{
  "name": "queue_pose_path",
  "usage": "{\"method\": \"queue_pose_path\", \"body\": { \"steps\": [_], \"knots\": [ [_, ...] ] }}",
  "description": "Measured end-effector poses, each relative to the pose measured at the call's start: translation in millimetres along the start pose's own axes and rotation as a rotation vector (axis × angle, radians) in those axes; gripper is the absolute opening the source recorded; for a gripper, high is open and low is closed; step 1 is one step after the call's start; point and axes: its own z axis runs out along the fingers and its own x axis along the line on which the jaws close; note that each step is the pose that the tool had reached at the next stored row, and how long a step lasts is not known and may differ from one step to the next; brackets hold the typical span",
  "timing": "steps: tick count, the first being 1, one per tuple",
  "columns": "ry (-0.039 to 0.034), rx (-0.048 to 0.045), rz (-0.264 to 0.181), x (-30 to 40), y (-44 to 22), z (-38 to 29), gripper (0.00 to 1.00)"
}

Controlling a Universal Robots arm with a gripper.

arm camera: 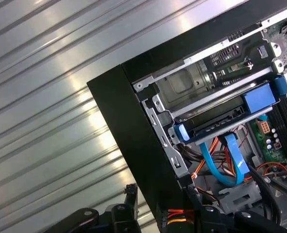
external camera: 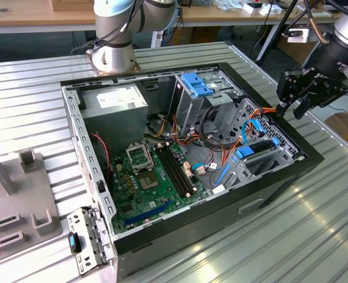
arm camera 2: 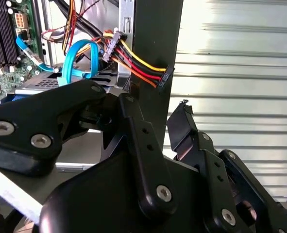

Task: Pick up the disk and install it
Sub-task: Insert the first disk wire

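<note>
Disk apparently installed; claw empty.
The disk (arm camera: 216, 120) is judged seated in its bay at the exterior view's right; the claw (external camera: 291, 107) is seen open, nothing gripped, above the case (external camera: 312, 158) rim.

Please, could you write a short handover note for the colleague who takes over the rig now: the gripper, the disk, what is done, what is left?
Gripper: open, empty, hovering over the computer case at its edge on the exterior view's right.
Disk: in the drive bay, blue rails showing in the first wrist view.
Done: the disk appears inserted.
Left: I cannot tell whether it is fully seated, so check it.
</note>
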Motion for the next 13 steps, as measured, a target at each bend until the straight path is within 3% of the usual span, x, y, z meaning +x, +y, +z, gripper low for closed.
{"method": "queue_pose_path", "body": {
  "steps": [3,7,10,13],
  "knots": [
    [0.0,0.0001,0.0,-0.6,-0.7,7.5,0.5],
    [0.0,0.0,0.0,-0.6,-0.8,7.7,0.5],
    [0.0,0.0001,0.0,-0.6,-0.9,7.9,0.29],
    [-0.0003,0.0001,-0.004,-0.7,-0.9,8.0,0.29]
  ]
}}
